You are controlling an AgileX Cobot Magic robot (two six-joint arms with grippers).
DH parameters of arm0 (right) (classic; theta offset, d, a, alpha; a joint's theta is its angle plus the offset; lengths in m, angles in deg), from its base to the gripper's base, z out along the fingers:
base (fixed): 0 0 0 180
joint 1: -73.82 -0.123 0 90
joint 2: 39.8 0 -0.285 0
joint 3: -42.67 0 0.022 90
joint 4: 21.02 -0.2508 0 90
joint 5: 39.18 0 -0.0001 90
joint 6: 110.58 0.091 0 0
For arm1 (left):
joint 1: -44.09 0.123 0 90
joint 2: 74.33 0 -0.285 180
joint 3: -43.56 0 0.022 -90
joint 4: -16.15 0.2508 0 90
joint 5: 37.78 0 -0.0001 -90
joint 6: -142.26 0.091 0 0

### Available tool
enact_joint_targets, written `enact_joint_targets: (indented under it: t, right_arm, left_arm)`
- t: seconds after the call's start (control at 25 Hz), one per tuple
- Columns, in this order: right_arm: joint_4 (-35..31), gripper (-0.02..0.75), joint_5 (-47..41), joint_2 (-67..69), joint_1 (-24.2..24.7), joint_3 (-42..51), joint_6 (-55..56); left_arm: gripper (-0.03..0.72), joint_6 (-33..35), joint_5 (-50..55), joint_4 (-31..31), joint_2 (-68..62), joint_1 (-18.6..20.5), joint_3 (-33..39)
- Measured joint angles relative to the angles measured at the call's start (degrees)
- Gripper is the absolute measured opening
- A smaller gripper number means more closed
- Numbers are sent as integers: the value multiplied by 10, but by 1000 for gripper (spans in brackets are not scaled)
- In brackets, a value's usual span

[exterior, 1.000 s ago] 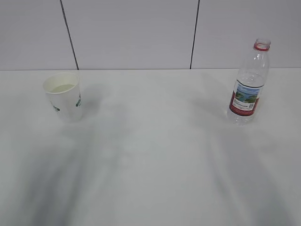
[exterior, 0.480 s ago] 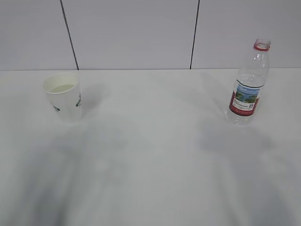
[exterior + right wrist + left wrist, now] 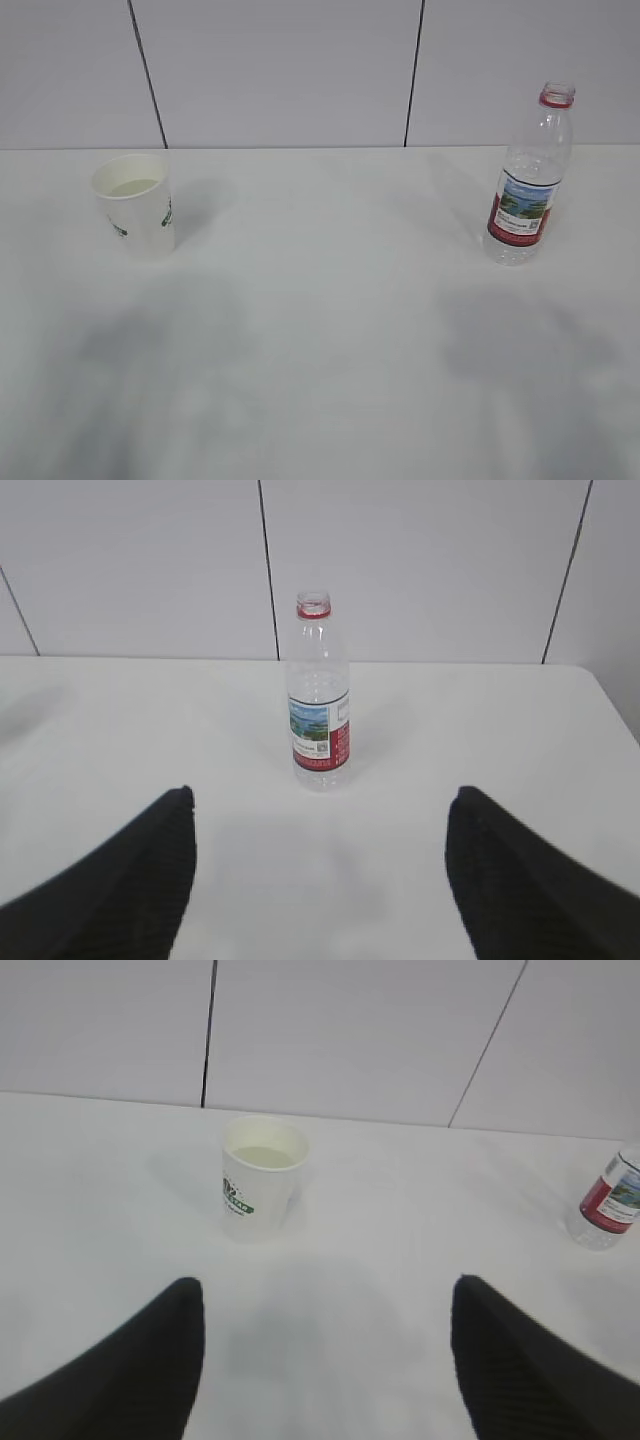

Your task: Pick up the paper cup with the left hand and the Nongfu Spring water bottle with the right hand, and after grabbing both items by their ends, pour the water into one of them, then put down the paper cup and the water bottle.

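From my station I see the paper cup [image 3: 134, 204] standing upright on the left side of the white bench [image 3: 320, 330], with clear water [image 3: 133, 187] in its bottom. The Nongfu Spring water bottle [image 3: 529, 176] stands upright on the right side, uncapped, well apart from the cup and looking nearly empty. Neither arm shows in the exterior view; only soft shadows lie on the bench in front.

Through the left wrist camera, my left end effector [image 3: 325, 1360] is released, its dark fingers [image 3: 140, 1360] spread wide, holding nothing, with the cup ahead between them and clear of both. The right end effector [image 3: 320, 875] is likewise spread and empty, the bottle centred beyond its fingers [image 3: 520, 880], untouched.
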Motion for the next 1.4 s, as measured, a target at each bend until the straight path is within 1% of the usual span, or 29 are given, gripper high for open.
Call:
enact_joint_targets:
  t: [0.2, 0.44, 0.68, 0.84, 1.08, 1.2, 1.4]
  right_arm:
    - [0, 585, -78, -8, 0, -28, 0]
    - [-4, 585, -186, -8, 0, -34, 0]
    - [-11, 585, -226, -8, 0, -34, 0]
    - [-11, 586, -237, -8, 0, -34, 0]
    - [-10, 585, -245, -8, 0, -34, 0]
    - [0, 585, -246, -8, 0, -34, 0]
    - [7, 585, -247, -8, 0, -34, 0]
  left_arm:
    - [569, 0, 85, -1, 19, 0, -48]
    - [569, 0, 233, 1, 19, 0, -102]
    - [559, 0, 306, 1, 20, 0, -113]
    - [550, 0, 326, 5, 20, 0, -113]
    - [549, 0, 350, 32, 20, 0, -113]
    - [539, 0, 352, 44, 20, 0, -113]
    - [523, 0, 348, 47, 20, 0, -113]
